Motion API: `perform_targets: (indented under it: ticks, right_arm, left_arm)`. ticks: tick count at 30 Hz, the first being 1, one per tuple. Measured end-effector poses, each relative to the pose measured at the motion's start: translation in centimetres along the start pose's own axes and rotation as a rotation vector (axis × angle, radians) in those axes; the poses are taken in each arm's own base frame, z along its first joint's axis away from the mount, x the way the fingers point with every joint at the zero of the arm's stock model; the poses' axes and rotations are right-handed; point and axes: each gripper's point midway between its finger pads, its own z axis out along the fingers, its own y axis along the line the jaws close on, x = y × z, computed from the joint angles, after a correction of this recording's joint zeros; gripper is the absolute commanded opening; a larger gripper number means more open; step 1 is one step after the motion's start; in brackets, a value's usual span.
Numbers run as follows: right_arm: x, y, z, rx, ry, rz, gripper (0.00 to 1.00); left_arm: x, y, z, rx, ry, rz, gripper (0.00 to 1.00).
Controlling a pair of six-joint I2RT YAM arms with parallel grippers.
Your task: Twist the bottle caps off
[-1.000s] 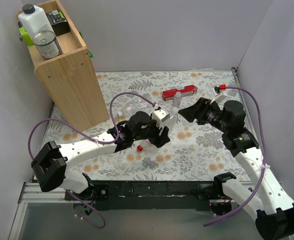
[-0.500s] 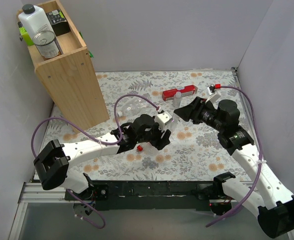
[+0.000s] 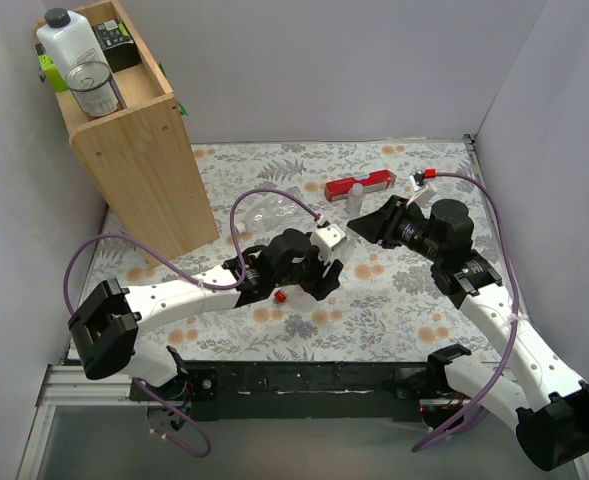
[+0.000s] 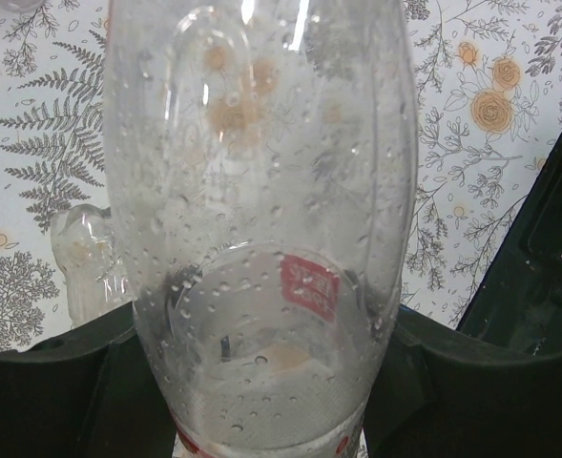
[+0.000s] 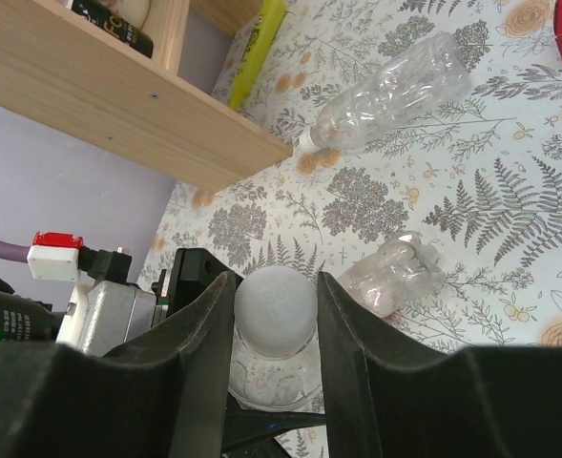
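A clear, droplet-covered bottle (image 4: 261, 191) is clamped in my left gripper (image 4: 261, 382), which is shut on its body just above the red label. Its bottle cap (image 5: 275, 307) looks whitish-grey and faces the right wrist camera. My right gripper (image 5: 276, 310) is shut on that cap, one finger pressed to each side. From above, the two grippers meet near mid-table, left gripper (image 3: 319, 258) facing right gripper (image 3: 364, 225). A small clear bottle with a red cap (image 3: 280, 296) lies on the cloth below the left gripper.
A second clear bottle (image 3: 264, 212) lies on the cloth near the wooden shelf (image 3: 144, 150). A long red box (image 3: 358, 185) lies farther back. Walls close in the left, back and right sides.
My right gripper moved left up to the held bottle and closed its fingers around the cap. The left arm shifted slightly right early on, then stayed still.
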Motion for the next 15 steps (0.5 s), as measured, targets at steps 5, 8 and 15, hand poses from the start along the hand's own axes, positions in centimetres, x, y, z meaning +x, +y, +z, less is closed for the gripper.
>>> perform_targets:
  ticks: [5,8,15]
  right_arm:
    - [0.4,-0.2,0.2,-0.018,-0.001,-0.001,0.01]
    - [0.5,-0.2,0.2,-0.04,-0.011,-0.017,0.01]
    - [0.3,3.0,-1.0,-0.234,-0.029,-0.166,0.01]
  left_arm:
    - [0.4,0.0,-0.1,0.005,0.017,-0.01,0.34]
    - [0.6,-0.3,-0.2,0.033,0.026,-0.022,0.34]
    - [-0.4,-2.3,-1.9,0.252,0.002,-0.051,0.35]
